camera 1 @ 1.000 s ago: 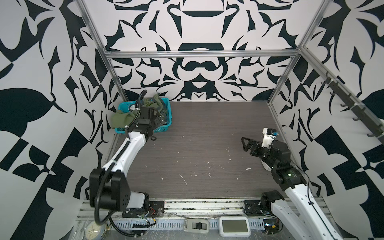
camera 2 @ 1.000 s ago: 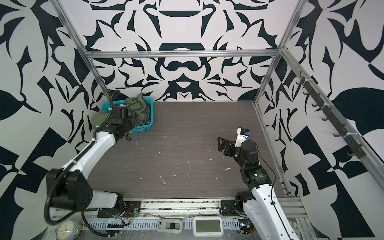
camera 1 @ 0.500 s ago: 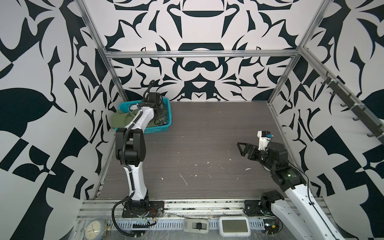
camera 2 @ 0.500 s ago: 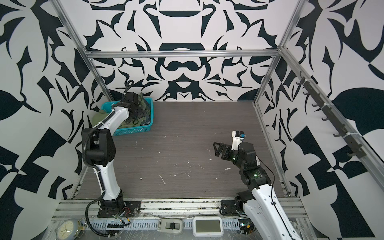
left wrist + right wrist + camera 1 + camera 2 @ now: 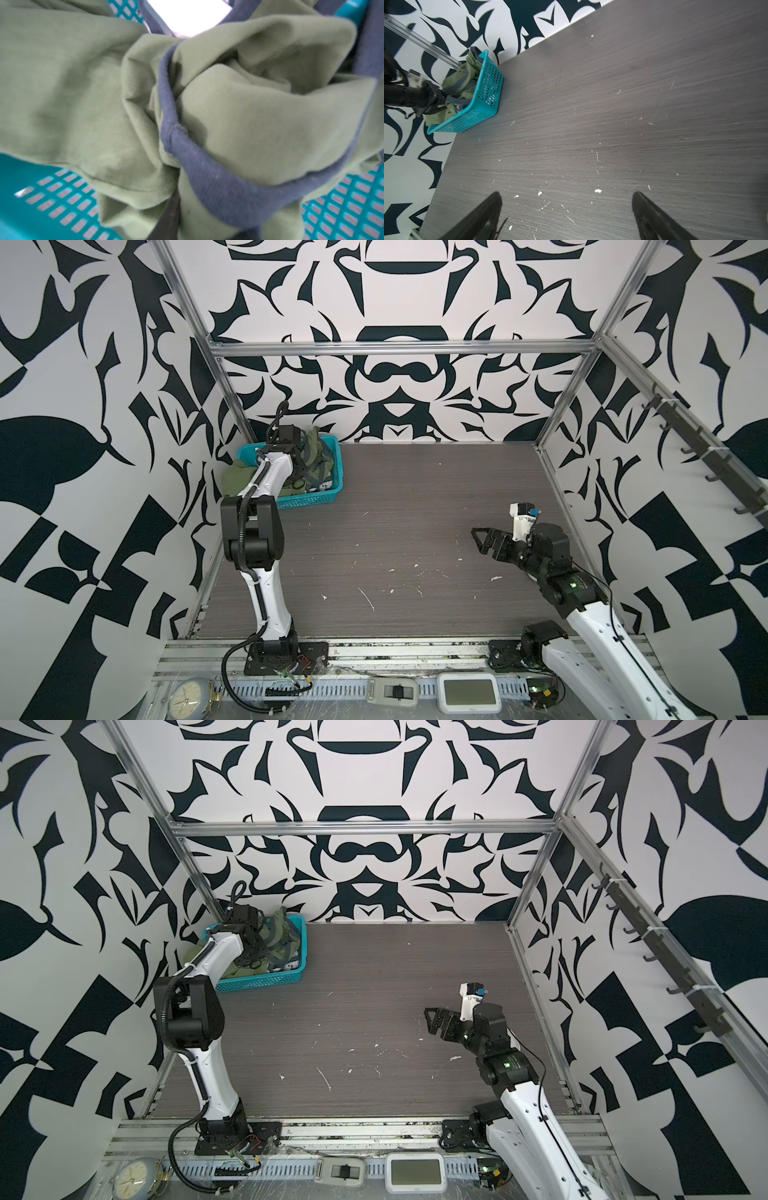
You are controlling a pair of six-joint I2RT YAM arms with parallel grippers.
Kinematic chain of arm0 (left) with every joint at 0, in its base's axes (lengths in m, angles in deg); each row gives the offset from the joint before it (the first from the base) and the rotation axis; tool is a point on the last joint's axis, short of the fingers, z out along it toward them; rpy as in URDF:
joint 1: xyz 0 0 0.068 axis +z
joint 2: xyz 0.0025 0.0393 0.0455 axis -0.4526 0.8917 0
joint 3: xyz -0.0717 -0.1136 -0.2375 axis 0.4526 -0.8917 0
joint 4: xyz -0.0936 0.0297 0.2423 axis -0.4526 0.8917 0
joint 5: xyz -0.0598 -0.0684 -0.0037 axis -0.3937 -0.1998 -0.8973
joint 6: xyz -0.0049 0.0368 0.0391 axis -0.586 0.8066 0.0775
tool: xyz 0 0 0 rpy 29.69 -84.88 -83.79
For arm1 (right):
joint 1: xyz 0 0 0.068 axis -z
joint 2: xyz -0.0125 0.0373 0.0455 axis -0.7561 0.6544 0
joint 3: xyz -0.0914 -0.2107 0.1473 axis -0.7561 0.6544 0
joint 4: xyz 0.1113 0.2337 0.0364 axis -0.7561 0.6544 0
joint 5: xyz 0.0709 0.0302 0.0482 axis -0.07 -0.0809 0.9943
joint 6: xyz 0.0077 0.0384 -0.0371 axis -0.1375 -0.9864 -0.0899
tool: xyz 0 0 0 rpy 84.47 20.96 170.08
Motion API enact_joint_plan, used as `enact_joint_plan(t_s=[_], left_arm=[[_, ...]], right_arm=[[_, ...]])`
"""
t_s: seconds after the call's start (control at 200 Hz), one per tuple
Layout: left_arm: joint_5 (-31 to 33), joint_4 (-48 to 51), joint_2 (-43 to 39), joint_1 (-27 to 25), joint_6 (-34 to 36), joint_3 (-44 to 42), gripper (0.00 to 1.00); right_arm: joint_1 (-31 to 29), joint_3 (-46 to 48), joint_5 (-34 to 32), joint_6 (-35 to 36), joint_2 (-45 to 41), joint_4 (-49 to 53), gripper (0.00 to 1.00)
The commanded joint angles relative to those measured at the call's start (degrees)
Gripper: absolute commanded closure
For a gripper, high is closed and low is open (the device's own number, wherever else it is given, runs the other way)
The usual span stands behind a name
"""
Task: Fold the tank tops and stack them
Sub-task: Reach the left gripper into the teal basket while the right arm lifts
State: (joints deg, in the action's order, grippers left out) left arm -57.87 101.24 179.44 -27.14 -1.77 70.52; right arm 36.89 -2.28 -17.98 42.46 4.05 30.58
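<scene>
- Left arm has reached forward and down since a second ago. Its elbow was high near the front rail; now the upper link leans forward and the forearm slants down into the basket (image 5: 308, 501) at the back-left corner of the table (image 5: 415, 506).
- left gripper (image 5: 439, 102) is buried in the olive tank top (image 5: 316, 452). Both top views hide its tips behind the wrist; the right wrist view shows it side-on, nose in the cloth.
- Left wrist view only: olive folds fill the frame, and a grey-blue trim loop (image 5: 187, 153) crosses the middle. Teal mesh shows at the corners and one dark finger (image 5: 169, 218) shows under the bunched cloth. Cannot tell whether the pincer is clenched on the fabric or just pressed into it.
- Olive top is heaped in the basket, with one part draped over the left rim in both top views.
- white tank top (image 5: 327, 484) shows only as a pale scrap under the olive one, by the basket's right wall.
- Table middle is dark wood grain with pale flecks.
- Right arm has dropped and levelled since then. right gripper (image 5: 565, 195) points left toward the table middle and hovers above the surface near the right edge.
- Right wrist view: fingers are spread wide with bare tabletop between them, so it is released.
</scene>
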Motion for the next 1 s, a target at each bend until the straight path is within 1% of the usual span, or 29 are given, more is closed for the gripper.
enact_joint_plan(t_s=[0.0, 0.155, 0.26, 0.35, 0.55, 0.645, 0.765, 0.995], left_arm=[[2.92, 2.84, -4.43, 0.49, -0.26, -1.56, 0.76], [2.81, 2.33, -5.88, 0.44, -0.09, -1.93, 0.76], [2.01, 1.96, -6.11, 0.49, 0.04, -2.19, 0.69], [0.52, 1.53, -5.84, 0.49, 0.43, -2.06, 0.68], [0.09, 2.08, -5.05, 0.49, 0.88, -0.95, 0.83], [0.02, 2.12, -5.78, 0.42, 0.95, -0.8, 0.84], [0.07, 3.24, -7.41, 0.19, 0.97, 0.5, 0.89], [1.44, 4.6, -12.21, -1.65, 1.59, 3.65, 0.92]], right_arm=[[-0.43, -0.14, 0.4, 0.02, 0.52, -2.03, 0.01], [-0.56, -0.13, 0.47, -0.03, 1.07, -2.11, 0.0], [-0.6, -0.15, 0.53, -0.02, 1.4, -2.12, 0.01], [-0.6, -0.21, 0.67, -0.09, 1.6, -2.11, 0.0], [-0.76, -0.3, 0.75, -0.06, 1.92, -1.93, 0.0], [-0.69, -0.22, 0.66, -0.01, 1.99, -1.93, 0.01], [-0.69, -0.04, 0.66, 0.03, 2.29, -2.06, 0.0], [-0.76, -0.1, 0.02, 0.01, 2.96, -2.45, 0.0]])
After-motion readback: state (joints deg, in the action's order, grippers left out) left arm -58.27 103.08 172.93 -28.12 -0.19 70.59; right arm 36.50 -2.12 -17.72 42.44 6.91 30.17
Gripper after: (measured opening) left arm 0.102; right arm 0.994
